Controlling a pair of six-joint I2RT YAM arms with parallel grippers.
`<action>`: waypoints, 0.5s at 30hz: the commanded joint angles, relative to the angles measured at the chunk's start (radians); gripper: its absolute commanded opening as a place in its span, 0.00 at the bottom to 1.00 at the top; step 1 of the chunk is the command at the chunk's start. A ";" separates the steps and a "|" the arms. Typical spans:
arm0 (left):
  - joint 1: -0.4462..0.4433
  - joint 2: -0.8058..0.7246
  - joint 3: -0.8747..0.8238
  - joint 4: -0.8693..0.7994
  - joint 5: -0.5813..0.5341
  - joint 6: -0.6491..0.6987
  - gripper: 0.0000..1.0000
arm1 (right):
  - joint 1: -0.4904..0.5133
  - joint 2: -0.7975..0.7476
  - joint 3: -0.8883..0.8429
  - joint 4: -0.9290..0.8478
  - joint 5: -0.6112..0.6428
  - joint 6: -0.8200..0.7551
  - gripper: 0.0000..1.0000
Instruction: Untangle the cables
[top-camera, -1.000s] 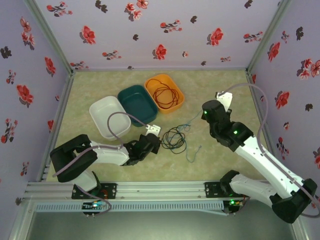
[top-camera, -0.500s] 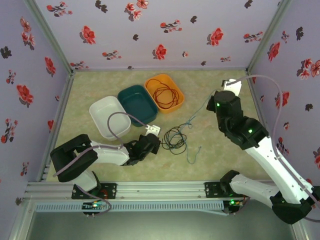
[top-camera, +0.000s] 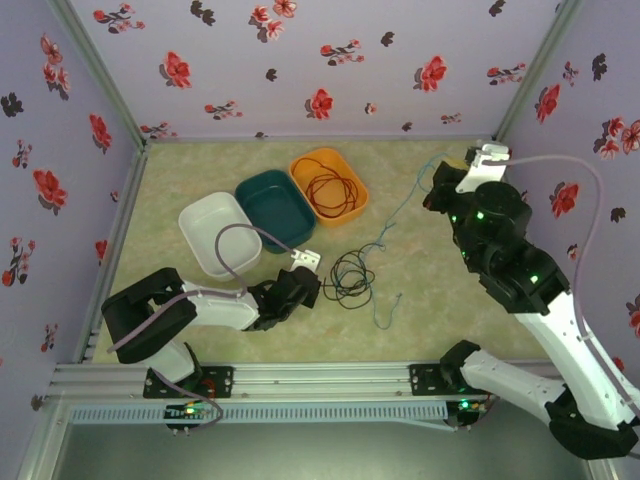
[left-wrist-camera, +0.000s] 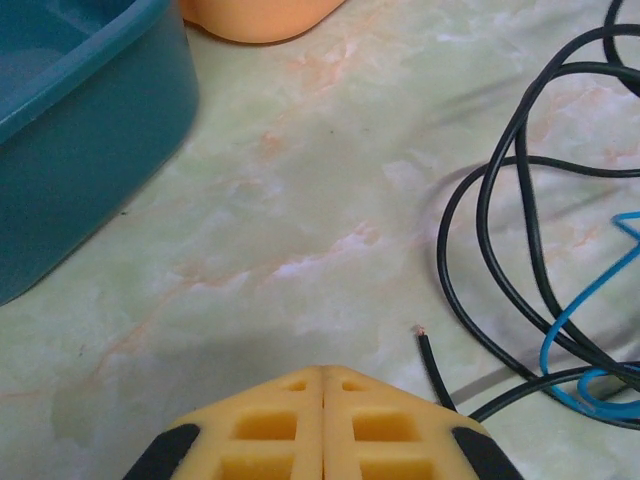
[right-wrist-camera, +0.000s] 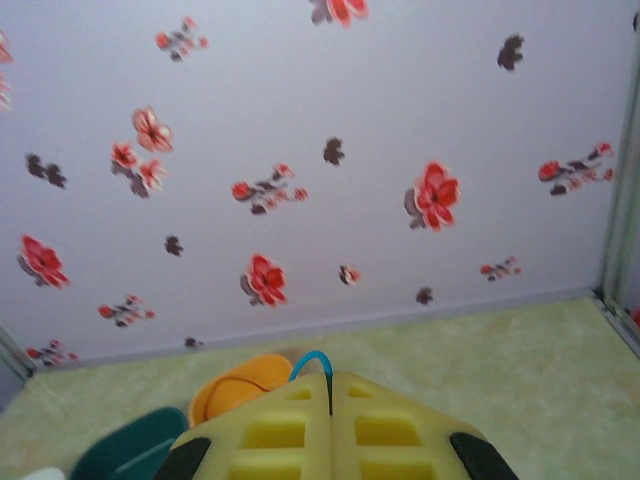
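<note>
Gripping, right end effector (right-wrist-camera: 330, 378): raised, closed on the blue cable (right-wrist-camera: 312, 358), which slants down to the tabletop (top-camera: 420, 320).
Left end effector (left-wrist-camera: 322, 372): closed, low; black cable (left-wrist-camera: 487, 250) end lies just beside it.
Black cable: coiled mid-tabletop, blue crossing it.
Red cable (top-camera: 330, 188): inside the orange tub (top-camera: 327, 153).

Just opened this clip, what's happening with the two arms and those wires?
The right gripper, jaws shut on the blue cable, holds it stretched up off the table toward the back right corner. The cable's lower part lies tangled with the black cable coil. The left gripper sits low beside that coil, jaws shut, with a black end running under one finger; whether it pins it is unclear. The red cable lies in the orange bin.
</note>
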 joint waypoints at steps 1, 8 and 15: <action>0.009 0.014 0.025 -0.010 -0.036 -0.009 0.00 | -0.007 -0.016 0.053 0.102 -0.025 -0.057 0.00; 0.010 0.023 0.028 -0.013 -0.037 -0.007 0.00 | -0.007 -0.017 0.107 0.163 -0.064 -0.079 0.00; 0.013 0.024 0.017 -0.006 -0.036 -0.014 0.00 | -0.007 -0.003 0.160 0.184 -0.073 -0.120 0.00</action>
